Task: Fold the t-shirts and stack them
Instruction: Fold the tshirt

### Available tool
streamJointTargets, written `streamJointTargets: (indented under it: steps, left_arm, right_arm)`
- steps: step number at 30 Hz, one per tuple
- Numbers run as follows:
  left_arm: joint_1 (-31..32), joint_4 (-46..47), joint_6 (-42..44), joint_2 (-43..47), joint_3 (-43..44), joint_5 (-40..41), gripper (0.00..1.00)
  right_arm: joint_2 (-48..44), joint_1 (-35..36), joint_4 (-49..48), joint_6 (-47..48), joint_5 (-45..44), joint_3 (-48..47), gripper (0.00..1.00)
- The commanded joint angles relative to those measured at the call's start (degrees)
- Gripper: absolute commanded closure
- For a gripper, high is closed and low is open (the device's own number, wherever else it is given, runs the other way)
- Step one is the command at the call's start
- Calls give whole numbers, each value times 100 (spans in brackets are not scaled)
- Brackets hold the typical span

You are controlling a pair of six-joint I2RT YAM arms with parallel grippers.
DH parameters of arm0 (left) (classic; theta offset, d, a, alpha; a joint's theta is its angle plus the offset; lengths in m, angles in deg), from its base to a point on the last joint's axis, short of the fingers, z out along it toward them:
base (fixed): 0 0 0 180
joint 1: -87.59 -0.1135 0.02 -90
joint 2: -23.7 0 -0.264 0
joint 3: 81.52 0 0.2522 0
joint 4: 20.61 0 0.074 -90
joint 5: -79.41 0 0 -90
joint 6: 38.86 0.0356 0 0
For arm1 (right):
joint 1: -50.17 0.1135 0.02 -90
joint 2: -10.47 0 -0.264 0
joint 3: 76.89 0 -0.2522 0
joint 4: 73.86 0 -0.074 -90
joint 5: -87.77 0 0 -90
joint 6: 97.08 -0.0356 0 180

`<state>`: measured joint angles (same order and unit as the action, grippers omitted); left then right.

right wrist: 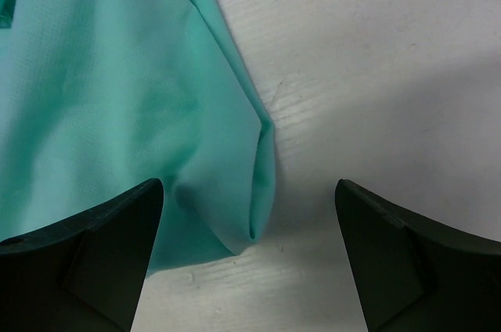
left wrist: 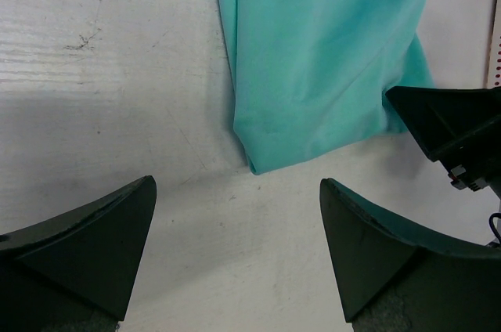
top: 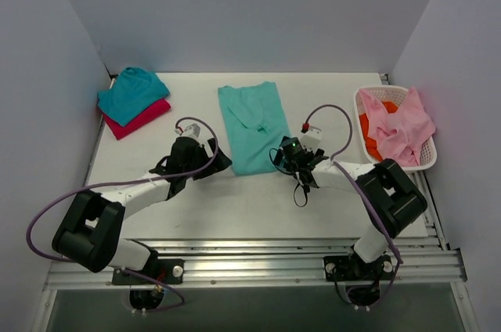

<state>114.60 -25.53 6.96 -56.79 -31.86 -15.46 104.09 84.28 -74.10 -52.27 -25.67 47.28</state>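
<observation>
Top external: white table (top: 235, 208) between pale walls (top: 250, 11) holds mint-green t-shirt (top: 252, 124).

Left arm (top: 137, 191): white tubular links, bulky black joint housings, black wrist section. Right arm (top: 391, 195): same build, same colours. Thin purple cable (top: 47, 207) runs length of left arm, with slack loops at near joint and wrist. Matching purple cable on right arm (top: 344, 109) ends in small red connector (top: 304, 125). White camera block (top: 312, 138) on right wrist, small green indicator light (top: 286, 144) beside it. Left gripper (left wrist: 235, 246) and right gripper (right wrist: 250, 258): matte black wedge-shaped fingers (left wrist: 86, 246), flat faceted faces, straight edges.
</observation>
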Motion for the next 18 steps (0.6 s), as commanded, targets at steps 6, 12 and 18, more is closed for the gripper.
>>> streamJointTargets:
  steps: [6, 12, 18]
  left_arm:
    - [77, 531, -20, -239, -48, 82, 6]
    - [156, 566, -38, -327, 13, 47, 6]
    - [419, 680, -257, -292, -100, 213, 6]
  right_arm:
    - [402, -1, -244, -96, 173, -188, 15]
    - [464, -36, -279, 36, 129, -258, 43]
    - [508, -36, -235, 63, 103, -285, 100]
